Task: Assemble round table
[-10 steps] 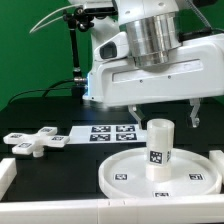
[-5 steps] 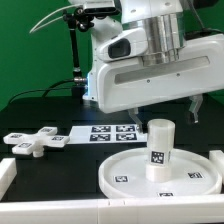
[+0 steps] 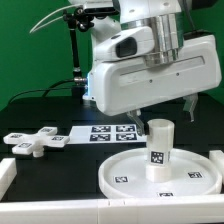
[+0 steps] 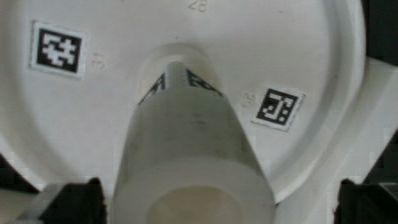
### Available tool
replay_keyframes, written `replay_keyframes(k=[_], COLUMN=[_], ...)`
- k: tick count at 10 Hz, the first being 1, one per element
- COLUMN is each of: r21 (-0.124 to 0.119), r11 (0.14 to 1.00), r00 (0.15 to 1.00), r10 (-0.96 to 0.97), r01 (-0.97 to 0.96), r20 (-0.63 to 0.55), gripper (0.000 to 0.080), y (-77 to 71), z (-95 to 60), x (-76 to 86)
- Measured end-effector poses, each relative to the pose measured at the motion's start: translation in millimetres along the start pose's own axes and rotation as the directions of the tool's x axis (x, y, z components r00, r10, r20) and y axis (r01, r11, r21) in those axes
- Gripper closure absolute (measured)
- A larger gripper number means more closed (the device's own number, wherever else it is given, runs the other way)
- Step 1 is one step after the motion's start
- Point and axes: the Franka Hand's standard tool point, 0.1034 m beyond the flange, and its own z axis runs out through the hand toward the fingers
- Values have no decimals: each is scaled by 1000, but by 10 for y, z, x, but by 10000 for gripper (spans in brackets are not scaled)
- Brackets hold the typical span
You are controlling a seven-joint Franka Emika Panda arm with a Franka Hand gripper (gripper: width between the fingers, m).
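Round table parts are found in two places on the black desk [image 3: 20, 120]. Toward the desk's edge at the exterior view's left, the cross-shaped foot piece [image 3: 35, 143] is laid flat, apart from everything else, and it is judged not yet fitted. Near the middle of the desk, toward the far edge, the marker board [image 3: 106, 133] is seen, thin, flat and printed with tags. Toward the near corner at the exterior view's right, the round disc [image 3: 135, 165] is laid flat just inside the white border rails [image 3: 50, 208]. The cylinder leg [image 3: 158, 148] is stood upright at its centre. The leg-to-disc step is therefore judged done or nearly so, though whether the leg is fully seated cannot be told. The foot is left to be mounted on the leg's top. Above the leg, the tool [image 3: 162, 110] is held with its jaws well apart, gripping nothing. All parts are formed of smooth white plastic: a shallow rimmed dish, a short thick drum and a blocky cross, each marked with small black-and-white square tags.
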Motion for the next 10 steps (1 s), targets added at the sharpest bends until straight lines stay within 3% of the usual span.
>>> replay_keyframes(k=[3,10], r21=[-18,0], r11=[966,759], r00=[966,757], r10=[-257,-649], r01=[258,651], r20=[37,78], gripper=[150,150], y=[1,116], z=[39,73], x=[59,-13])
